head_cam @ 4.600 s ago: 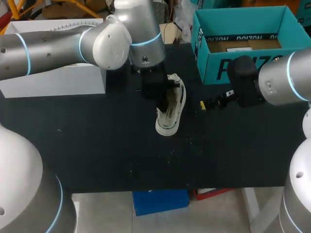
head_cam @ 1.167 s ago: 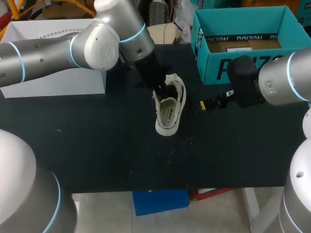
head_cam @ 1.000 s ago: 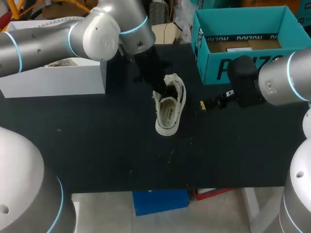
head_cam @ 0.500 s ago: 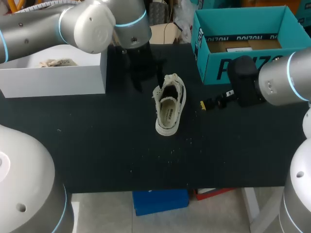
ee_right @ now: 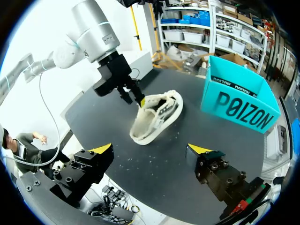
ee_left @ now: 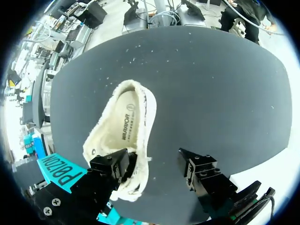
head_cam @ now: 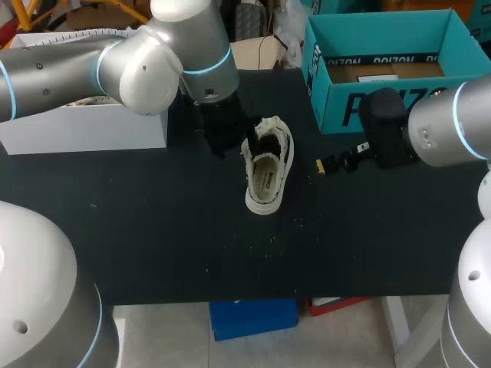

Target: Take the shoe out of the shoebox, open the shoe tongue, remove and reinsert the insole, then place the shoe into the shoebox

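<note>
A: Where is the shoe found?
B: The cream shoe point(head_cam: 267, 165) is seen set upright on its sole on the black table point(head_cam: 153, 230), outside the open teal shoebox point(head_cam: 383, 69), which is stood near it towards the right arm's side. The insole point(head_cam: 265, 180) is seen inside the shoe.
A: How are the claws held?
B: The left claw point(ee_left: 152, 159) is spread apart, one finger point(ee_left: 110, 164) placed at the shoe's tongue; contact cannot be told. The right claw point(ee_right: 150, 150) is released wide, nothing is gripped, and the shoe is faced ahead of it.
</note>
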`<state>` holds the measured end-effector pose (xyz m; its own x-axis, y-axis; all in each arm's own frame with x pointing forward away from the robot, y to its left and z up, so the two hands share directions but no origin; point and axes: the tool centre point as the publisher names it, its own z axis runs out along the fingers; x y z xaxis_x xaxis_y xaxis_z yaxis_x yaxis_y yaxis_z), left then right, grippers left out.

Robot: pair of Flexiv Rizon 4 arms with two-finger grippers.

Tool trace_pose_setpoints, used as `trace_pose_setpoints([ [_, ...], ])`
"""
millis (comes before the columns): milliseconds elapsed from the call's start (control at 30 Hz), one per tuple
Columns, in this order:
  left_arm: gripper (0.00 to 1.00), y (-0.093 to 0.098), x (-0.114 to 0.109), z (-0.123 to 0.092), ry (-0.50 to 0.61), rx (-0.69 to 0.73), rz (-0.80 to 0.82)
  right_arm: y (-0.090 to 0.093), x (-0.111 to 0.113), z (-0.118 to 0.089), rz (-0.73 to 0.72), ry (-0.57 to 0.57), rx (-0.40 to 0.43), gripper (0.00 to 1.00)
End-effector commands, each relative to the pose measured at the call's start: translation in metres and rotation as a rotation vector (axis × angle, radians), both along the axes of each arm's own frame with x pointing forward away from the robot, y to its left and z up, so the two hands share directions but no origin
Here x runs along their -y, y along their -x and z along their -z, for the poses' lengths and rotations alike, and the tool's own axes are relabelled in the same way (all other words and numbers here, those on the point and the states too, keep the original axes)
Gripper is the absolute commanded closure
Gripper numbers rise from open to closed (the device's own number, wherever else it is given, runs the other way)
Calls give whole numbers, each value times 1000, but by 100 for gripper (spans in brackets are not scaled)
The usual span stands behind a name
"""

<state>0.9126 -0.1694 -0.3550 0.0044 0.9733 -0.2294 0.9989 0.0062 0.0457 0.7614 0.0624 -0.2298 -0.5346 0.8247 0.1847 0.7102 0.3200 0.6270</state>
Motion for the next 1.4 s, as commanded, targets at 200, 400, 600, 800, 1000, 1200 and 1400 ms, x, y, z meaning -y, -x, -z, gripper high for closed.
trace_pose_setpoints([
  [200,27,-13,4,18,-23,-26,38,0,-1,0,1,2,-1,0],
  [400,0,-14,6,23,-49,-28,64,0,-1,0,1,2,-1,0],
  [600,0,-11,6,17,-28,-17,81,0,-1,0,1,2,-1,0],
  [800,2,-9,4,24,-56,-26,101,0,-1,0,1,2,-1,0],
  [1000,5,-12,6,35,-73,-33,108,0,-1,0,1,2,-1,0],
  [1200,10,-20,9,46,-108,-34,122,0,-1,0,1,2,-1,0],
  [1400,15,-28,16,59,-136,-33,147,0,-1,0,1,2,-1,0],
])
